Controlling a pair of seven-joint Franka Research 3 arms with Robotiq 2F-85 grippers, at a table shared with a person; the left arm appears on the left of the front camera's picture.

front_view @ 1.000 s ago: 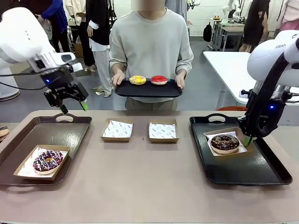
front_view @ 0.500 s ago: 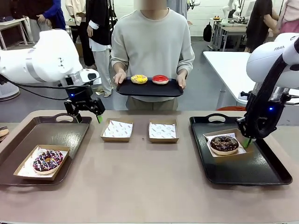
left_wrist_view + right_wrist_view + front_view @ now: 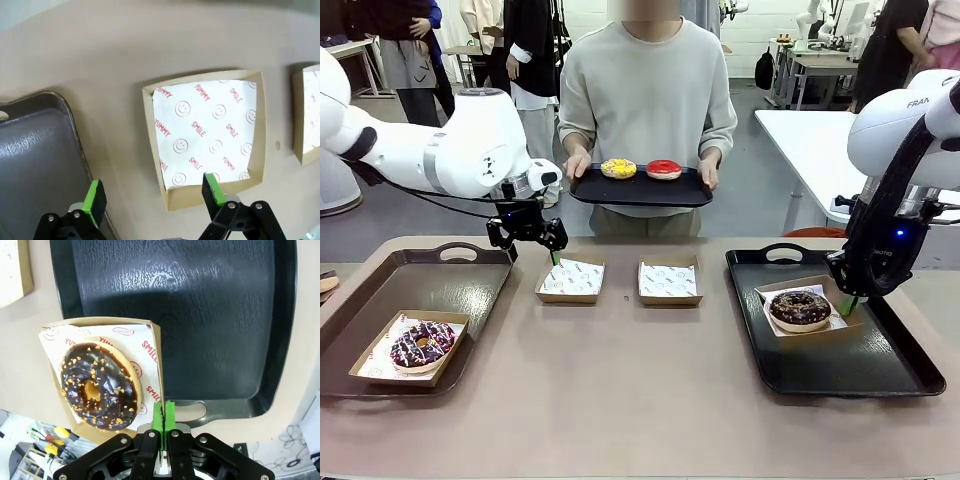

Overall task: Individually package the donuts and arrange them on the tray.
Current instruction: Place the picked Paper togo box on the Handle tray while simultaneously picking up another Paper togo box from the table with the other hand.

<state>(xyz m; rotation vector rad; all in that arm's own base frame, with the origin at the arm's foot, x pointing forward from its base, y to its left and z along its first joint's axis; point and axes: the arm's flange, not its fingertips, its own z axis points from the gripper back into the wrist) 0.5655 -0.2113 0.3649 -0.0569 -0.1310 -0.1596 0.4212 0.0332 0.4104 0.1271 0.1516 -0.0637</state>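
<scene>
- The tabletop (image 3: 620,400) runs across my front view, with a person (image 3: 650,100) standing at its far side.
- The person holds a black serving tray (image 3: 590,190) in both hands. On it the yellow donut (image 3: 618,169) and the red donut (image 3: 663,169) lie side by side, unboxed.
- A brown tray (image 3: 380,290) lies on my left and a black tray (image 3: 880,360) on my right, well apart.
- Two empty boxes lined with printed paper stand between the trays: the left empty box (image 3: 571,279) (image 3: 207,135) and the right empty box (image 3: 669,281) (image 3: 307,112).
- The near corner of the brown tray holds a carton (image 3: 368,365) with the sprinkled chocolate donut (image 3: 421,343) in it.
- At the far-left corner of the black tray, near its handle, the donut box (image 3: 790,284) (image 3: 100,321) carries the nut-topped chocolate donut (image 3: 800,307) (image 3: 97,385). I cannot tell whether this box sits flat.
- My right claw (image 3: 850,303) (image 3: 163,412) is clenched, its pads pinching the side wall of the donut box.
- My left claw (image 3: 533,252) (image 3: 152,192) is released and holds nothing. It hangs above the tabletop, one pad over the left empty box's edge and the other near the brown tray's rim.
</scene>
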